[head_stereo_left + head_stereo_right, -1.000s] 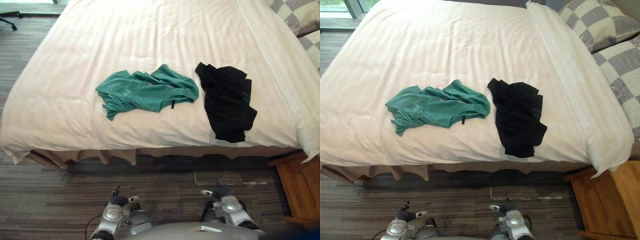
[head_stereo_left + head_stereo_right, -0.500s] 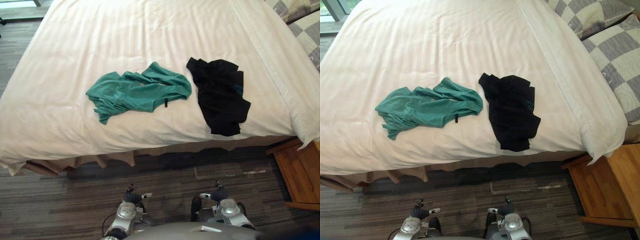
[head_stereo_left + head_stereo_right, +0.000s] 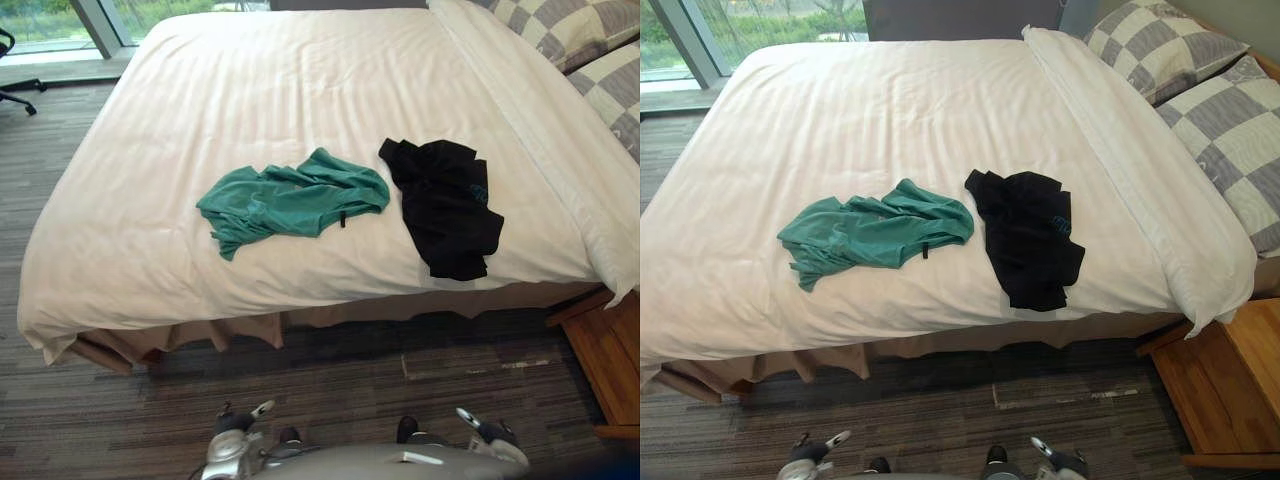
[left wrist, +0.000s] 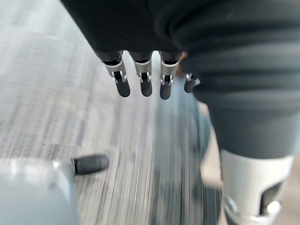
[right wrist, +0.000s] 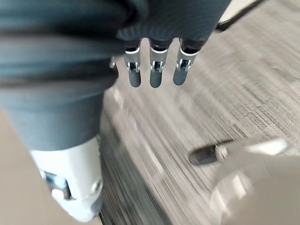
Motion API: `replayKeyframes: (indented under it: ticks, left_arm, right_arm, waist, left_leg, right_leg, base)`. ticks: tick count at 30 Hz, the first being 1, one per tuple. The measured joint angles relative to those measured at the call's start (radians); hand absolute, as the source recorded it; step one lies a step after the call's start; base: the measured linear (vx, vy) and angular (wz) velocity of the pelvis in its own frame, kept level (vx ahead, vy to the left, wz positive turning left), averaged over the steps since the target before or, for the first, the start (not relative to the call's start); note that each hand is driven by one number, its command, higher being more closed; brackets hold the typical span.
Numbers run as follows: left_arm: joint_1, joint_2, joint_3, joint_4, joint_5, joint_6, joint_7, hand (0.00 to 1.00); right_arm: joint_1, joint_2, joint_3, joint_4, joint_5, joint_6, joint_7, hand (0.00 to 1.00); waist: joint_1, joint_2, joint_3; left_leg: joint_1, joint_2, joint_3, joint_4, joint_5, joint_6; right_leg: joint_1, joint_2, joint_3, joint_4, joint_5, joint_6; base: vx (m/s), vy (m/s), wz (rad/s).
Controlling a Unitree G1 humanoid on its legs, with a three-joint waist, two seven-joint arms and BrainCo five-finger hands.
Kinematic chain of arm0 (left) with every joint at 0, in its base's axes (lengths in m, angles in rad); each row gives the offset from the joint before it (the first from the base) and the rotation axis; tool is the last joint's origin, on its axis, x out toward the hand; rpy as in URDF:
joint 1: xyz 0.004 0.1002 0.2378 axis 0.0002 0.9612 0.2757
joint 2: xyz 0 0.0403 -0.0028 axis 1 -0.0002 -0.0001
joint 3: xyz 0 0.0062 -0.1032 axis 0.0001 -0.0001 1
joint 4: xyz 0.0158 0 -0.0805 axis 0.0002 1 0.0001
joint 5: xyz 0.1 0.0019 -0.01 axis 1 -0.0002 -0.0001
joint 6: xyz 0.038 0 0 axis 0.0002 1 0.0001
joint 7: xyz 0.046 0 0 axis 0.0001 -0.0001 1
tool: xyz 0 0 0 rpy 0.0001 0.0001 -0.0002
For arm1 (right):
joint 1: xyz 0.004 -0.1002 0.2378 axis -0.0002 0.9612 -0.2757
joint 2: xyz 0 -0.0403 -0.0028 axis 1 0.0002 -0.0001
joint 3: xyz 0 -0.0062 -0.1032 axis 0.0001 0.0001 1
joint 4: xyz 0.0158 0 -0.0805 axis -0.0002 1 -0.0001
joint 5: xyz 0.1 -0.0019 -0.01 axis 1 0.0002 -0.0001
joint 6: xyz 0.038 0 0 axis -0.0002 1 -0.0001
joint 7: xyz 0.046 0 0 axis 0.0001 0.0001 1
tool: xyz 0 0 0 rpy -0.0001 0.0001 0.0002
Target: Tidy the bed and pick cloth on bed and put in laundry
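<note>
Green cloth (image 3: 875, 230), black cloth (image 3: 1028, 238): two, seemingly apart

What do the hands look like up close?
Left hand and right hand match: short silver fingers with rounded dark tips, a thumb set apart with the same dark tip, and a dark ribbed cover over the back and wrist.
</note>
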Motion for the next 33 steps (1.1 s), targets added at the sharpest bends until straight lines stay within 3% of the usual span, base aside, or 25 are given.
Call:
replayKeyframes:
  ticks: [4,8,12,15,16,19,20,22,26,28,33]
  left_arm:
    - [0.075,0.033,0.124,-0.206,-0.067,-0.003,0.001,0.00]
    - [0.130,0.076,0.159,-0.463,-0.096,-0.035,0.001,0.00]
    - [0.145,0.103,0.164,-0.661,-0.126,-0.066,-0.001,0.00]
    - [0.062,0.272,0.231,-0.604,-0.185,-0.084,-0.011,0.00]
    - [0.011,0.361,0.192,-0.551,-0.186,-0.095,0.018,0.00]
    - [-0.035,0.402,0.101,-0.682,-0.168,-0.113,0.042,0.00]
    - [-0.053,0.419,0.058,-0.726,-0.168,-0.169,0.045,0.00]
    - [-0.098,0.445,0.015,-0.794,-0.138,-0.208,0.067,0.00]
    - [-0.188,0.517,-0.063,-0.823,-0.121,-0.221,0.075,0.00]
    - [-0.226,0.533,-0.122,-0.799,-0.117,-0.213,0.039,0.00]
    - [-0.310,0.532,-0.279,-0.765,0.075,-0.177,0.005,0.00]
  right_arm:
    - [0.078,-0.012,-0.087,-0.253,0.044,-0.009,-0.027,0.00]
    - [0.084,-0.065,-0.142,-0.499,0.035,-0.022,-0.057,0.00]
    - [0.045,-0.135,-0.135,-0.663,-0.133,-0.029,-0.073,0.00]
    - [-0.022,-0.282,-0.079,-0.673,-0.264,-0.031,-0.066,0.00]
    - [-0.041,-0.354,-0.035,-0.665,-0.298,-0.031,-0.064,0.00]
    - [-0.099,-0.397,-0.004,-0.676,-0.355,-0.050,-0.064,0.00]
    - [-0.112,-0.418,0.034,-0.677,-0.364,-0.061,-0.069,0.00]
    - [-0.113,-0.439,0.072,-0.716,-0.385,-0.070,-0.069,0.00]
    - [-0.169,-0.455,0.158,-0.756,-0.412,-0.080,-0.066,0.00]
    - [-0.204,-0.471,0.201,-0.770,-0.413,-0.075,-0.051,0.00]
    - [-0.337,-0.548,0.322,-0.827,-0.454,-0.086,-0.044,0.00]
  waist:
    - [0.003,0.004,-0.013]
    - [0.009,0.008,-0.040]
    - [0.010,0.011,-0.068]
    - [0.003,0.004,-0.065]
    - [0.007,0.005,-0.066]
    - [0.004,0.001,-0.067]
    - [0.001,0.000,-0.067]
    - [-0.002,0.003,-0.065]
    - [-0.030,0.010,-0.058]
    - [-0.038,0.011,-0.054]
    - [-0.061,0.035,-0.014]
  left_leg:
    - [0.000,-0.002,0.000,-0.001,-0.008,-0.001]
    - [-0.003,-0.003,-0.016,-0.005,-0.020,-0.006]
    - [-0.005,-0.002,-0.042,0.000,-0.028,-0.011]
    - [-0.004,0.000,-0.043,0.001,-0.029,-0.012]
    - [-0.005,0.001,-0.045,0.001,-0.029,-0.012]
    - [-0.006,0.002,-0.054,0.011,-0.030,-0.009]
    - [-0.006,0.004,-0.054,0.017,-0.035,-0.009]
    - [-0.021,0.006,-0.051,0.034,-0.050,-0.008]
    - [-0.051,0.005,-0.032,0.060,-0.052,-0.007]
    - [-0.062,0.005,-0.011,0.074,-0.054,-0.007]
    - [-0.103,0.013,0.042,0.155,-0.090,-0.009]
  right_leg:
    - [0.001,-0.004,-0.004,0.008,-0.013,-0.001]
    - [0.002,-0.009,-0.018,0.028,-0.044,0.006]
    - [0.004,-0.010,-0.033,0.048,-0.068,0.012]
    - [0.004,-0.007,-0.031,0.052,-0.082,0.009]
    - [0.001,-0.008,-0.027,0.060,-0.088,0.006]
    - [-0.001,-0.008,-0.006,0.073,-0.093,-0.003]
    - [-0.001,-0.008,-0.003,0.073,-0.094,-0.004]
    - [-0.010,-0.008,0.002,0.074,-0.095,-0.004]
    - [-0.056,-0.010,0.042,0.084,-0.095,-0.004]
    - [-0.075,-0.012,0.060,0.087,-0.095,-0.004]
    - [-0.123,-0.014,0.122,0.095,-0.091,-0.005]
  base:
    - [0.05,0.006,0.04]
    - [0.08,-0.005,0.15]
    - [0.12,-0.020,0.16]
    - [0.10,-0.030,0.08]
    - [0.10,-0.028,0.10]
    - [0.09,-0.010,0.07]
    - [0.08,-0.011,-0.05]
    - [0.07,-0.018,-0.09]
    - [0.05,-0.015,-0.21]
    - [0.03,-0.027,-0.30]
    - [0.04,-0.025,-0.37]
